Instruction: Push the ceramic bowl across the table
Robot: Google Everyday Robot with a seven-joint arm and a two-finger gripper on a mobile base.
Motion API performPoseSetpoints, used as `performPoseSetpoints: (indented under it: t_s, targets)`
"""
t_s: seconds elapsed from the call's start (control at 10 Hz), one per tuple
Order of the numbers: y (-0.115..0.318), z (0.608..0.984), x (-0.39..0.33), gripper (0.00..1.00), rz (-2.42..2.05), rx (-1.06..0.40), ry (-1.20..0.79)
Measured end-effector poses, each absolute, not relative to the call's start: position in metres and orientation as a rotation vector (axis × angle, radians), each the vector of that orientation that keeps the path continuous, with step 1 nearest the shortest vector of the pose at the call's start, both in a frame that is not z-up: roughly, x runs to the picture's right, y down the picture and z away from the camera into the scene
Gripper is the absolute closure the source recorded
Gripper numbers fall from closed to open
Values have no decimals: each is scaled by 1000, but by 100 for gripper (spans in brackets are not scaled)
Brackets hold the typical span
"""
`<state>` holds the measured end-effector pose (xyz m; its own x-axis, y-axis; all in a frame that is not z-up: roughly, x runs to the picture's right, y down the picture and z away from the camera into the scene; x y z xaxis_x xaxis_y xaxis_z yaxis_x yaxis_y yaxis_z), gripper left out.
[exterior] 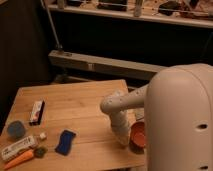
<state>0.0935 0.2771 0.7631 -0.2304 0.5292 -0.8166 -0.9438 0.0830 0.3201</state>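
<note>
The ceramic bowl [138,135] is a small orange-red bowl near the table's front right corner. Its right side is hidden behind my large white arm housing. My gripper [123,139] reaches down from the white arm and sits right against the bowl's left side. The light wooden table [80,106] fills the left and middle of the camera view.
At the table's left lie a blue round container [16,129], a black-and-white bar [36,111], a blue sponge [65,141], a white tube [19,147] and a carrot. A dark shelf unit stands behind the table.
</note>
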Motion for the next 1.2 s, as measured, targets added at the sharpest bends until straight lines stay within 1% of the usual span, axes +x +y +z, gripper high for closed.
performPoseSetpoints:
  t_s: [0.4,0.6,1.2]
  targets:
    - [259,770,66,100,1551,-585,966]
    - [253,770,64,100,1563,-589,938]
    - [262,778,107,100,1623,-533,934]
